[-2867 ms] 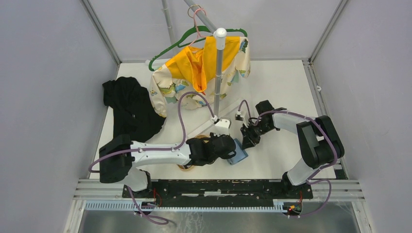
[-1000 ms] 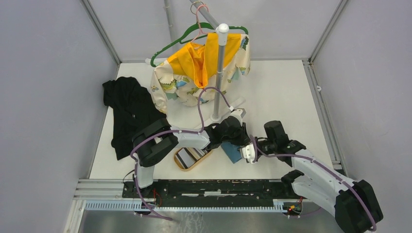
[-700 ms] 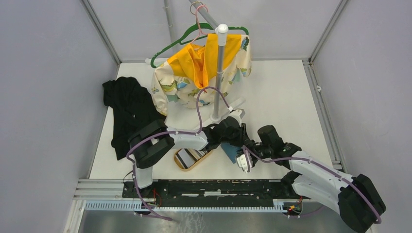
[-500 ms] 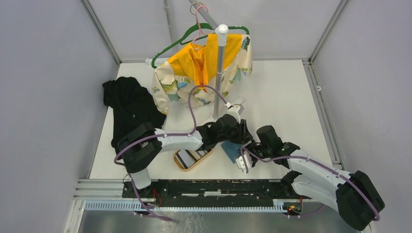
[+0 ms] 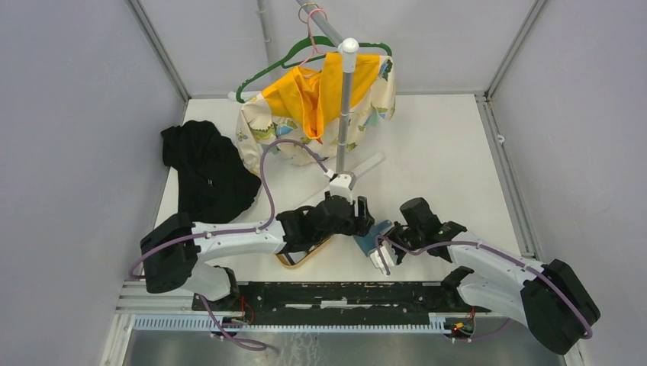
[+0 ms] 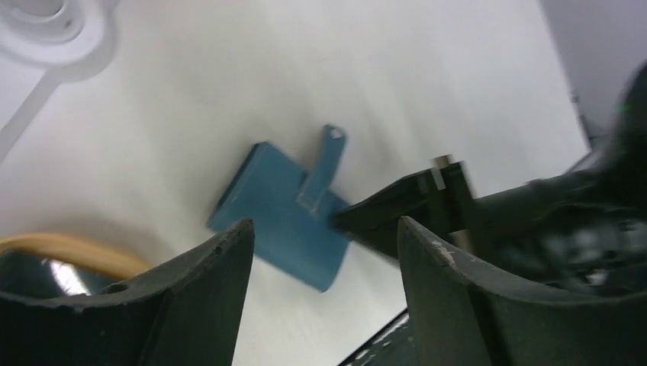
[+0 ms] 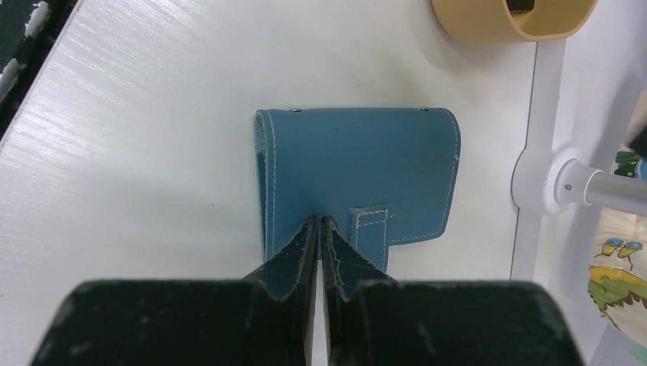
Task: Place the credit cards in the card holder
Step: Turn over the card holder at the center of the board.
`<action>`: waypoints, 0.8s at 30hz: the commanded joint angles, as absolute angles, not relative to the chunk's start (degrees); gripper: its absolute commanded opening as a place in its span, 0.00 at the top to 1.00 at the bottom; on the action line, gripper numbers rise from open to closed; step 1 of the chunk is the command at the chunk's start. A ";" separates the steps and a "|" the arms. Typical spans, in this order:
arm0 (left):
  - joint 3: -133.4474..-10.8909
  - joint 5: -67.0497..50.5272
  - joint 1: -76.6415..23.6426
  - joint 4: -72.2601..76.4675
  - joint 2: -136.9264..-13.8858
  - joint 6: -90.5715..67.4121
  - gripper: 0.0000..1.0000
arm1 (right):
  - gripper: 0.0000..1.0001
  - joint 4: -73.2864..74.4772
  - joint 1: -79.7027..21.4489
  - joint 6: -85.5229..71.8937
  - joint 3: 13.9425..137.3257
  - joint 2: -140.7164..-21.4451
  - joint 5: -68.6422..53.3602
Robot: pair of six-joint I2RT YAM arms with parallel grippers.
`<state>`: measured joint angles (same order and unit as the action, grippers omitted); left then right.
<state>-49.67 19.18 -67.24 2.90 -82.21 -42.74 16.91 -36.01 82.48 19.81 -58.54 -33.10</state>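
The teal card holder [image 7: 358, 164] lies shut and flat on the white table, its tab [image 7: 372, 229] pointing toward my right wrist. My right gripper [image 7: 319, 221] is shut, with its tips resting on the holder's near face beside the tab. My left gripper [image 6: 324, 225] hovers open above the holder [image 6: 286, 206], nothing between its fingers [image 6: 206, 297]. From above, the holder [image 5: 366, 239] sits between the left gripper [image 5: 365, 221] and the right gripper [image 5: 379, 235]. The credit cards are mostly hidden; only some light and dark striped pieces show inside the tan tray.
The tan oval tray [image 5: 294, 260] lies under my left forearm, left of the holder. Behind stands a white rack pole [image 5: 343, 114] with hangers and a yellow patterned garment [image 5: 313, 99]. A black cloth [image 5: 206, 171] is heaped at the left.
My left gripper has opened wide and let go at the holder, and the left arm has risen a little over the holder. The right gripper stays shut at the holder.
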 commanded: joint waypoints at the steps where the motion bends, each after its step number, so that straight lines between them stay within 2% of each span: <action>1: -46.54 23.22 -67.03 -1.12 -81.50 -40.58 0.19 | 0.90 19.73 -36.31 83.40 21.27 -60.06 -32.46; 6: -46.58 23.53 -65.84 -3.43 -83.99 -42.19 0.05 | 0.90 20.53 -36.30 84.18 21.32 -60.37 -32.26; 10: -45.00 18.38 -62.85 -0.45 -84.01 -42.46 0.03 | 0.89 21.25 -36.39 84.97 21.41 -60.73 -32.13; 13: -45.84 15.13 -61.90 2.10 -85.33 -41.75 0.05 | 0.89 21.47 -36.31 85.49 21.45 -60.86 -31.76; 19: -47.53 12.21 -61.78 4.39 -88.45 -41.51 0.22 | 0.89 22.20 -36.30 86.09 21.53 -61.11 -31.73; 24: -48.24 14.29 -61.61 0.99 -91.49 -43.78 0.22 | 0.89 22.25 -36.37 86.16 21.62 -61.00 -31.82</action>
